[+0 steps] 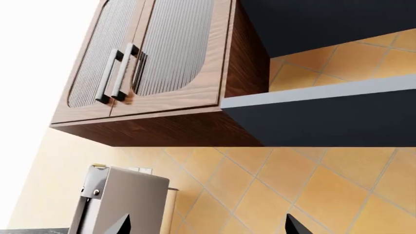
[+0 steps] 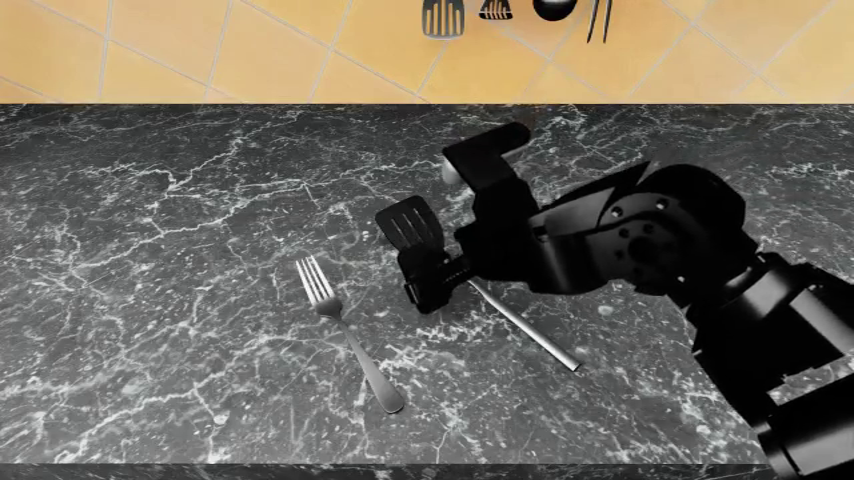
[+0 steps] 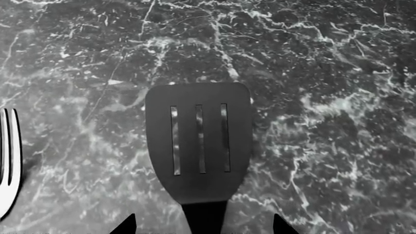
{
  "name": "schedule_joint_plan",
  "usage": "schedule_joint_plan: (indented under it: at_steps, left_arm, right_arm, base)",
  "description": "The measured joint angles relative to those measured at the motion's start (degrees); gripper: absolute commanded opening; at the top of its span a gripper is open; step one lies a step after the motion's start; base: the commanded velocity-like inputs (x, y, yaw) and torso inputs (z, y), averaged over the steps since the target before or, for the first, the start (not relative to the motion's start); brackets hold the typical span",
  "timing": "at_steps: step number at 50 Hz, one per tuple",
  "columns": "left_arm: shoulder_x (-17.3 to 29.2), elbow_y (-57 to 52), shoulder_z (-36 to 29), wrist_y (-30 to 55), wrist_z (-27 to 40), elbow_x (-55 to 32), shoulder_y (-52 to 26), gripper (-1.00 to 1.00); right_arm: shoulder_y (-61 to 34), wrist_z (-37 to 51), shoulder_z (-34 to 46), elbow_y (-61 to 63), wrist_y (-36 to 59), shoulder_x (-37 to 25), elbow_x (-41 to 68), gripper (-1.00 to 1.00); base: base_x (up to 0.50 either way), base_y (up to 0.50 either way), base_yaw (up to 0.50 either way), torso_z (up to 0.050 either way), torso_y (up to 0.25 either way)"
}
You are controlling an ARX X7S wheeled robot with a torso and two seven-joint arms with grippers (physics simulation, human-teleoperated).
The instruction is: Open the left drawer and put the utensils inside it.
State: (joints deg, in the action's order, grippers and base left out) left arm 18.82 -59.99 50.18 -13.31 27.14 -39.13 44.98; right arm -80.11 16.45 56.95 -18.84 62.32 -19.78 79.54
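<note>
Tabletop: black marble, both utensils flat on it, drawer not in any view, so can't say if it was open. Wall cabinet and yellow tiles were among what the left wrist view showed; left end effector aimed upward, tips apart, holding nothing. Right arm reached in over the tabletop, wrist bent down. Right end effector hung over the spatula, jaws apart and straddling the neck just below the slotted blade; contact not clear. Fork lay just beside, tines toward the wall, untouched. For the grasp, I'd say: stay centred on the neck, go low enough to catch the thin shaft, close squarely, lift straight without nudging the fork.
</note>
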Motion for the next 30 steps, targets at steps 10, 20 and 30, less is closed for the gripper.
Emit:
schedule_joint_plan:
  at_steps: [10,20,30]
  left_arm:
    - [0.01,0.00,-0.03,-0.01,0.03,0.06,0.00,1.00]
    - [0.15,0.00,-0.18,0.00,0.18,0.16,0.00,1.00]
    - [0.49,0.00,-0.50,0.02,0.52,0.36,0.00,1.00]
  right_arm:
    - [0.49,0.01,-0.07,-0.31,-0.02,-0.07,0.52,1.00]
    - [0.76,0.00,-0.09,-0.62,0.08,-0.08,0.86,1.00]
    - [0.55,-0.05,-0.16,-1.00,0.50,-0.02,1.04,1.00]
  base:
    - [0.00,0.00,0.00,0.000,0.000]
    - [0.00,0.00,0.00,0.000,0.000]
    - [0.00,0.00,0.00,0.000,0.000]
